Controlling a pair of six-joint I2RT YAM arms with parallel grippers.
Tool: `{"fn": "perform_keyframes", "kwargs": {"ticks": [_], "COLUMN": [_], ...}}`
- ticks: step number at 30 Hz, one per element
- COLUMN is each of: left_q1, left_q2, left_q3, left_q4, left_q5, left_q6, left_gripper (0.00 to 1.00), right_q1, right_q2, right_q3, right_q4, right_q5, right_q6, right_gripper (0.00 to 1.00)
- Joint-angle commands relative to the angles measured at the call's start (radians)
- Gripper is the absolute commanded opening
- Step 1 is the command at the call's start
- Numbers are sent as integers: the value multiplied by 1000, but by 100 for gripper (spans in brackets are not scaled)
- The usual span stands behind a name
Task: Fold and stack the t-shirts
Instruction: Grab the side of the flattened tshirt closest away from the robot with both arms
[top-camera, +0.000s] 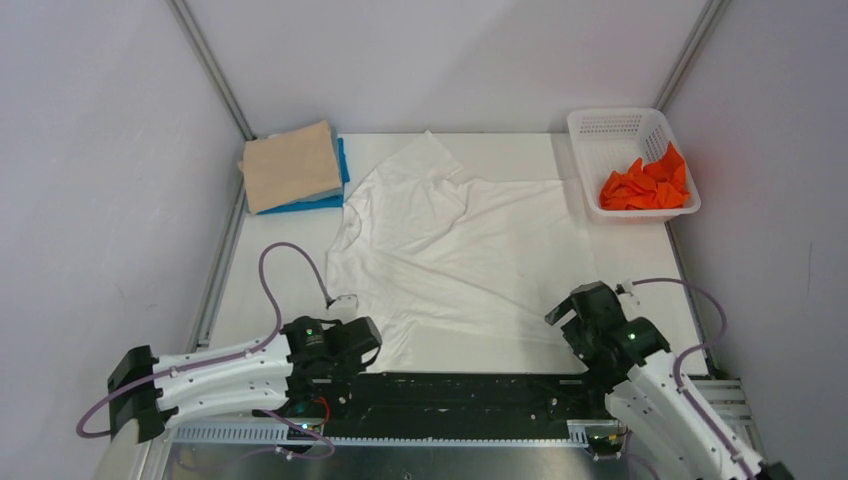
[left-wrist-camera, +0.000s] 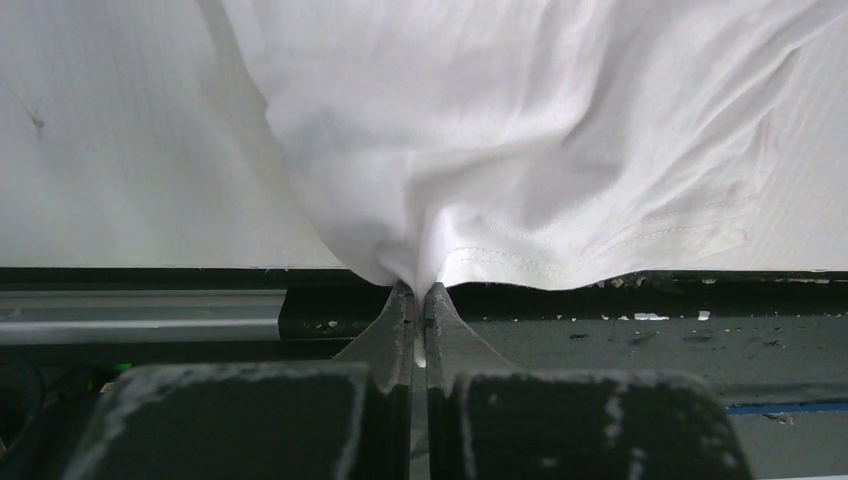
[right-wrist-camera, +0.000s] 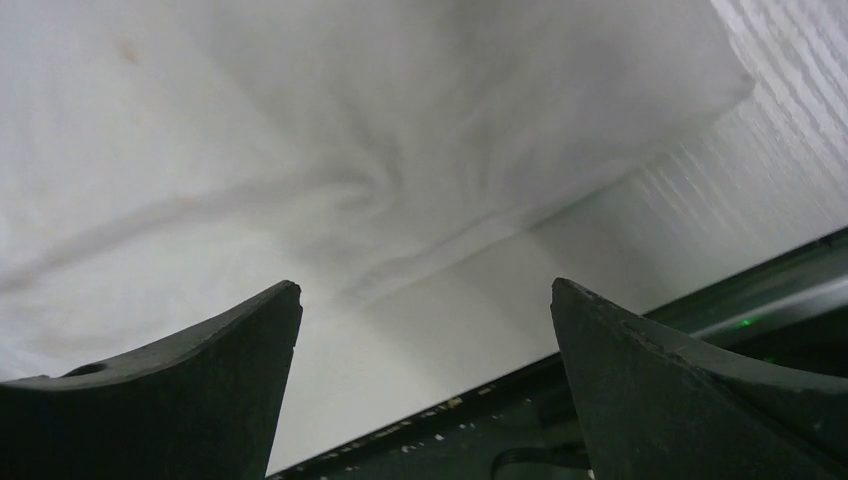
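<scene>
White t-shirt (top-camera: 460, 250): spread out, wrinkled, in the middle of the table (top-camera: 270, 290).
Left gripper (left-wrist-camera: 420, 297): clenched on the shirt's near hem, left corner.
Right gripper (right-wrist-camera: 425, 290): fingers spread wide above the shirt's near right edge, holding nothing.

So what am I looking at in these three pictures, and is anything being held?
Two robot arms are bolted at the near edge of a table. The wide picture looks down from above; the other two come from cameras on each wrist. A white t-shirt lies spread out; a beige t-shirt sits folded on a blue t-shirt, and an orange t-shirt sits in a basket. The left fingers pinch the white shirt's hem; the right fingers are open, holding nothing.
</scene>
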Motion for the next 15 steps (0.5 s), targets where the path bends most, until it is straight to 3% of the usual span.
{"fn": "perform_keyframes", "kwargs": {"ticks": [1, 7, 15], "left_q1": [-5, -6, -5], "left_q2": [-27, -96, -126], "left_q3": [36, 51, 81], "left_q4": [8, 11, 20], "left_q5": [-59, -93, -148], "left_q6": [36, 63, 83], "left_gripper": [0, 0, 0], "right_q1": [128, 156, 50], "right_q2": [93, 90, 8], "right_q3": [12, -47, -110], "right_q4": [-45, 4, 25], "right_q5": [154, 197, 230], "right_q6": [221, 319, 298], "right_gripper": [99, 99, 99]}}
